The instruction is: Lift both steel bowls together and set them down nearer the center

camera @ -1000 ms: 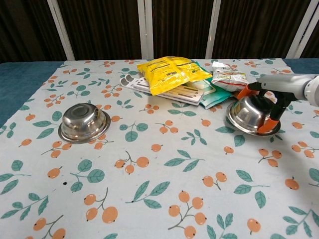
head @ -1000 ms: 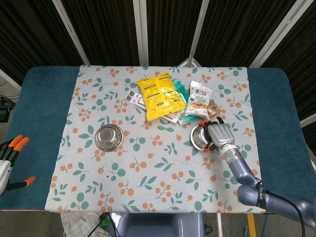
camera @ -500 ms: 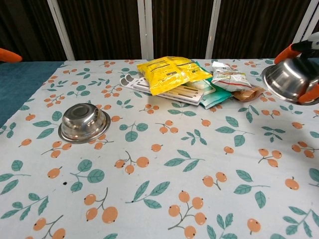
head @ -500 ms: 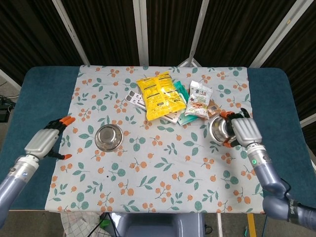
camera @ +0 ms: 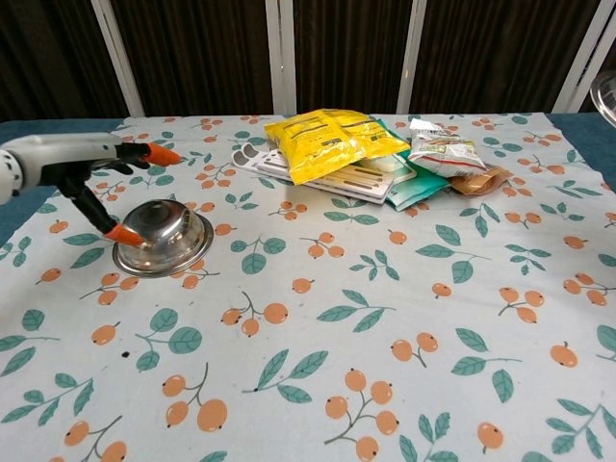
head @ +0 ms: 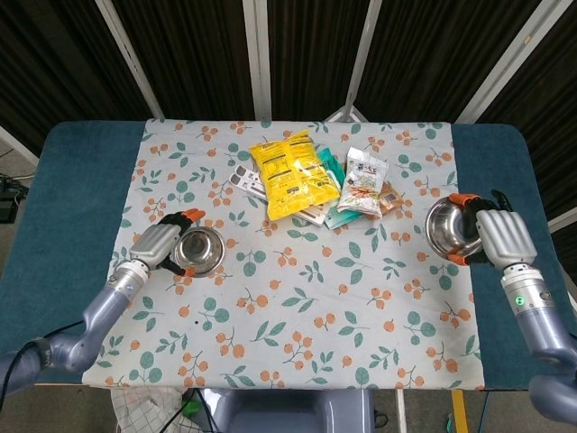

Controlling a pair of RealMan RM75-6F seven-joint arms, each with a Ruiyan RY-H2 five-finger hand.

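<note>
Left hand [head: 160,244] has reached the empty table bowl [head: 199,251], fingers apart; right hand [head: 501,238] grips the raised bowl [head: 445,227].

No legible text on anything.

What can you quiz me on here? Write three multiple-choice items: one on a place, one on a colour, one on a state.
1. Where is the left bowl?
A. resting on the floral cloth
B. on top of the snack packets
C. held off the cloth by a hand

2. What colour is the large snack bag?
A. red
B. yellow
C. black

3. What is the right hand doing?
A. hanging open over bare cloth
B. pressing on a packet
C. holding the right bowl

Answers: 1 A, the chest view shows its rim flat on the cloth, with the left hand beside it. 2 B, it is bright yellow in both views. 3 C, its fingers wrap the bowl's rim in the head view.
</note>
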